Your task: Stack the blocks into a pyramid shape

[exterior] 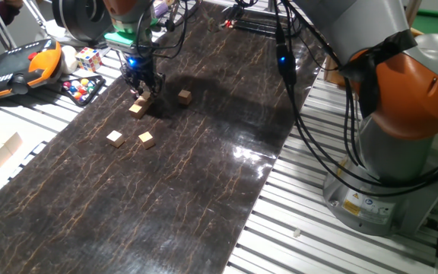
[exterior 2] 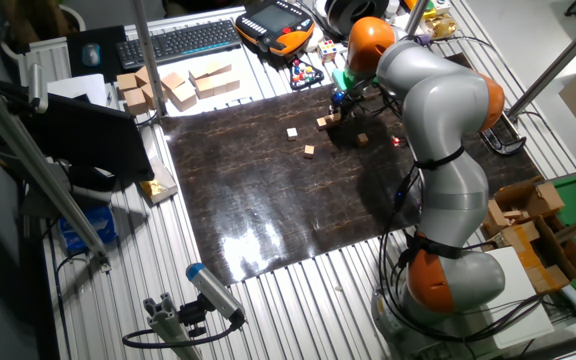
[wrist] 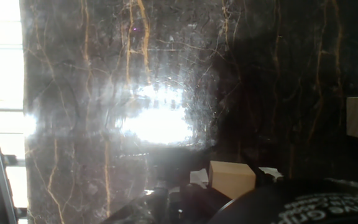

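Gripper (exterior: 143, 85) lowered over a small cluster of cubes (exterior: 141, 104) on the dark mat (exterior: 204, 175); a cube (wrist: 232, 178) sits right at the fingertips in the hand view, but whether the fingers clamp it cannot be told. A single cube (exterior: 184, 96) lies near, to one side of the fingers; two more (exterior: 114, 138) (exterior: 147, 139) lie well apart on the mat. No stepped stack is discernible; the cluster's layers are too small to resolve.

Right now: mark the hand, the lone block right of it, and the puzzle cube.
hand (exterior: 144, 90): one fixed view, between the fingertips.
lone block (exterior: 184, 96): one fixed view, its front face.
puzzle cube (exterior: 88, 58): one fixed view, centre of its coloured face.
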Controlling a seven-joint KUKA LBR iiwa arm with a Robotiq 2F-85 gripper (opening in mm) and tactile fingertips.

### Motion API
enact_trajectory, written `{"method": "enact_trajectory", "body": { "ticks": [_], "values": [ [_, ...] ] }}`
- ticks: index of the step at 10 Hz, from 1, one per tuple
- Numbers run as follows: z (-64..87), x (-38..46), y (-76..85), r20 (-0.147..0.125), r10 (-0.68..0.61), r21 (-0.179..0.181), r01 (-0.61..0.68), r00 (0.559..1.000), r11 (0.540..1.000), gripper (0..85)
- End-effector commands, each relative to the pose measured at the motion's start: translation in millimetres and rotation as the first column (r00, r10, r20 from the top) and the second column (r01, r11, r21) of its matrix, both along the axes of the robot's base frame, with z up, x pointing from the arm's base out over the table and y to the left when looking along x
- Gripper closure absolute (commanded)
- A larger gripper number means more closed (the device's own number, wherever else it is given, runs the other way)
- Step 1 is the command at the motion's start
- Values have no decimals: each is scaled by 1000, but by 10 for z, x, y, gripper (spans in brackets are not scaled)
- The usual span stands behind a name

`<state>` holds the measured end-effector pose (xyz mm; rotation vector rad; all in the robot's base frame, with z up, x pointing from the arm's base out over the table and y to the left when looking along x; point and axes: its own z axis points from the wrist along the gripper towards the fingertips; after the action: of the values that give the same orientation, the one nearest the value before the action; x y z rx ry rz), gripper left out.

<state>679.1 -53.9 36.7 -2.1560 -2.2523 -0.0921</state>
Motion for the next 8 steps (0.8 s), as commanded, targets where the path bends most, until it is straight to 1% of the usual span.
{"method": "enact_trajectory", "body": {
  "ticks": [1, 8],
  "values": [
    [0, 0, 2, 0, 2, 2, -2, 1000, 1000, 390],
    [7, -8, 17, 0, 22, 17, -22, 1000, 1000, 390]
  ]
}}
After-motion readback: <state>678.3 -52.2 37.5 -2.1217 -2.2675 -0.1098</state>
